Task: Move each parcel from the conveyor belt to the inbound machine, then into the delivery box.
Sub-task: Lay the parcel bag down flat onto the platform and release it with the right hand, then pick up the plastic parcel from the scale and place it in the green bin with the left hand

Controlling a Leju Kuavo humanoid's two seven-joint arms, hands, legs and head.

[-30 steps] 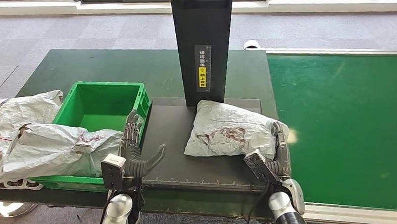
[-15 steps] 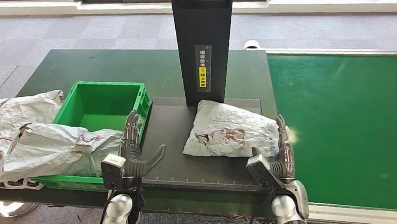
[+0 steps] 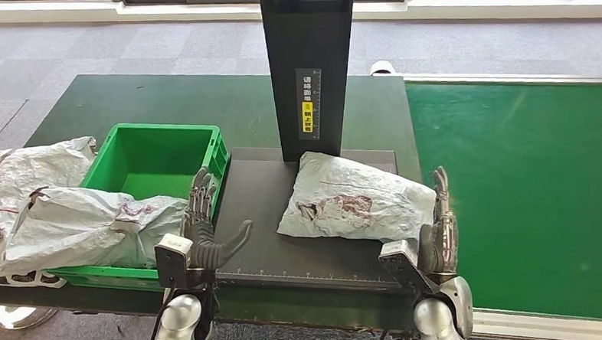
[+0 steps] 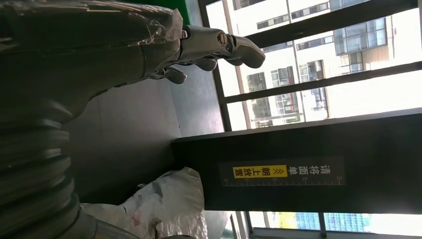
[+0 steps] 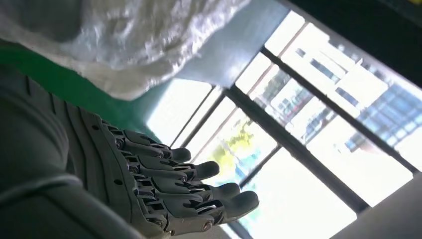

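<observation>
Parcel (image 3: 351, 200), a crumpled grey poly bag with a reddish-brown smear on top, lies flat on the black scan plate (image 3: 262, 218) of the inbound machine, just in front of the machine's black column (image 3: 307, 70), on the plate's right half. Nothing holds it. Right hand (image 3: 438, 229) stands upright just beside the parcel's right edge, fingers straight and spread, empty; I can't tell if it touches the bag. Left hand (image 3: 202, 228) hovers over the plate's left edge next to the green box (image 3: 159, 149), fingers apart, thumb stuck out toward the parcel, empty. My read: parcel sits under the column so it can be scanned, and the hands flank it ready for a two-sided scoop into the box on the left. Box already has another grey parcel (image 3: 86, 225) draped over its near-left rim, so room there looks tight and the next drop could snag on it. More bags (image 3: 22, 171) are piled left of the box on the table. Green belt (image 3: 513, 191) is to the right. The column label has a ruler scale and a yellow tag with Chinese text; the left wrist view reads 请将面单朝上放置 (place waybill face up). No waybill visible on the parcel's top.
</observation>
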